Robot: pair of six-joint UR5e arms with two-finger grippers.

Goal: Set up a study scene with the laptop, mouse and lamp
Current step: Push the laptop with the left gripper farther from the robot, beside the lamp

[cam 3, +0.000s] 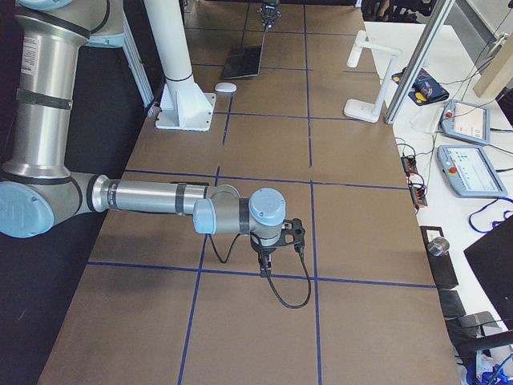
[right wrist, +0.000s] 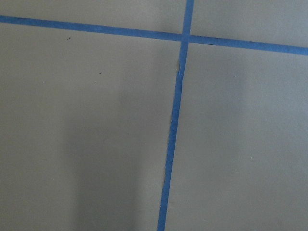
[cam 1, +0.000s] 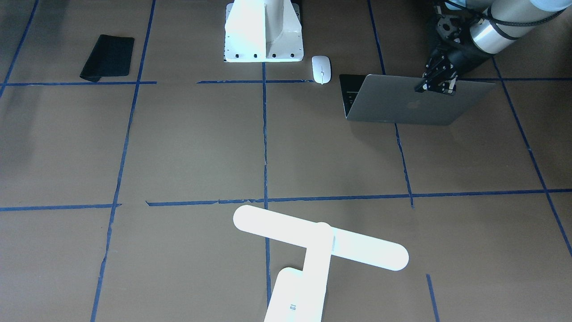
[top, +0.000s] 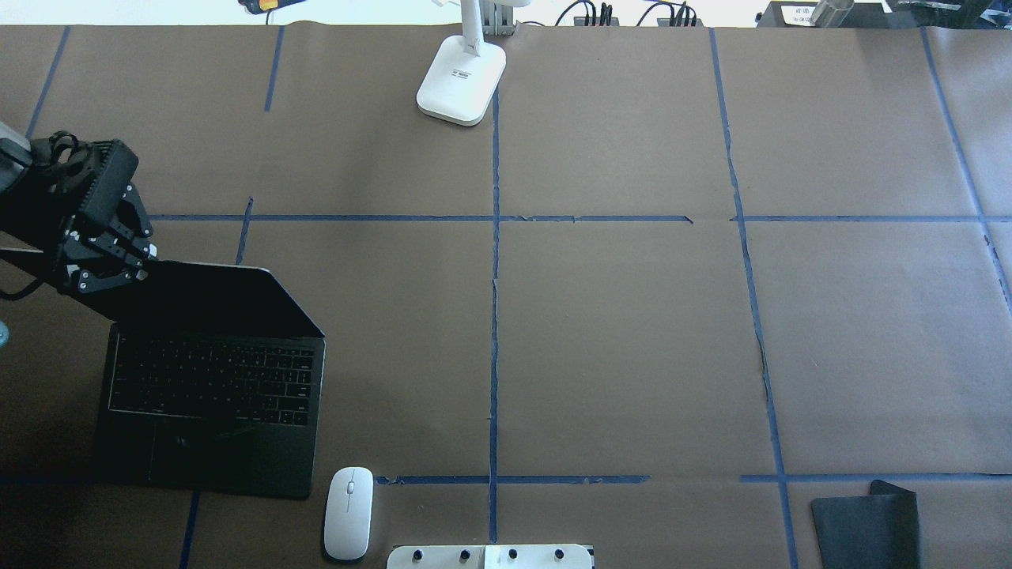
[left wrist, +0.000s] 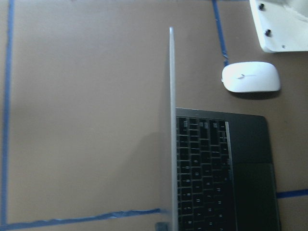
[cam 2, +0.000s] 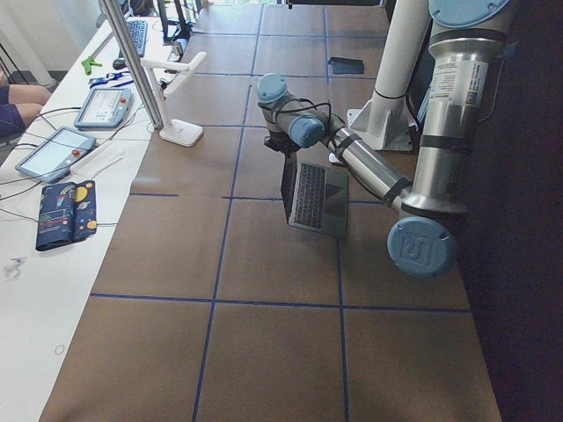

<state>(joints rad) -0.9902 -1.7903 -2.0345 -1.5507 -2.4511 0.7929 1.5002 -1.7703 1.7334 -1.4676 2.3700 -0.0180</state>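
Left hand grips the lid of the open laptop on the brown counter with blue tape. Mouse sits just beside the laptop, lamp well apart. Right hand: open and empty above the counter.

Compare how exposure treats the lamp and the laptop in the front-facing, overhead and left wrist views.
Front-facing view: the lamp is blown out to flat white, surface detail lost. Overhead view: the laptop is underexposed, nearly black, keys barely readable. Left wrist view: its keys are evenly lit but soft.
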